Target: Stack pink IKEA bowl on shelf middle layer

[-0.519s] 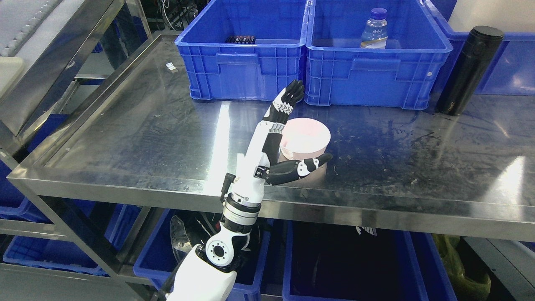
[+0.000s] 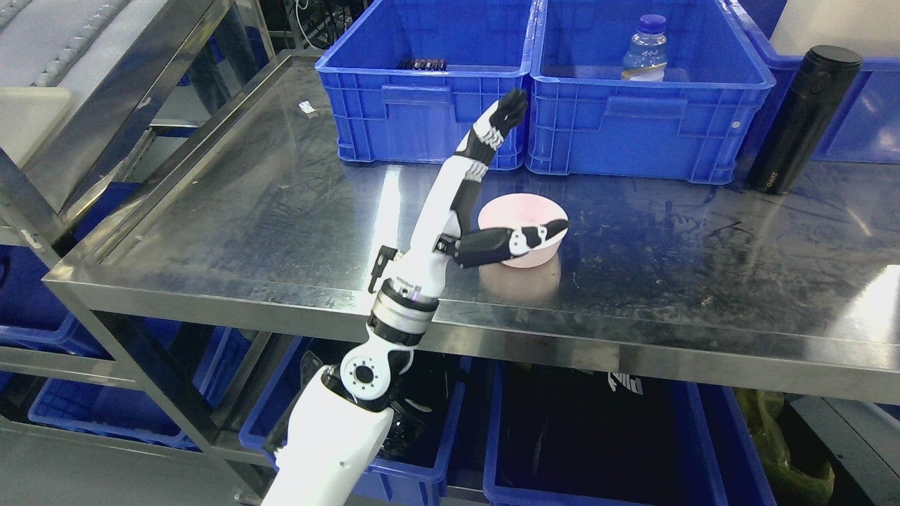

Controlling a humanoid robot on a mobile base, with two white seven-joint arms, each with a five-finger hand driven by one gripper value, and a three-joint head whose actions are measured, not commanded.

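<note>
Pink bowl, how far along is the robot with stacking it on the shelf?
Early stage. Done: the left hand is raised, not yet at the pink bowl on the steel shelf surface. In hand: the thumb crosses the view of the bowl and the fingers are extended past its left side, not closed, so there is no grip yet. Left: reach, grasp, lift and stack it; no second bowl to stack on is in view.

A pink bowl (image 2: pixel 524 218) sits mid-frame; blue crates (image 2: pixel 422 105) fill the top, a black flask (image 2: pixel 801 119) upper right, the left hand (image 2: pixel 485 183) white-and-black.

Steel shelf (image 2: pixel 281 211) w/ blue bins (image 2: pixel 422 112).
</note>
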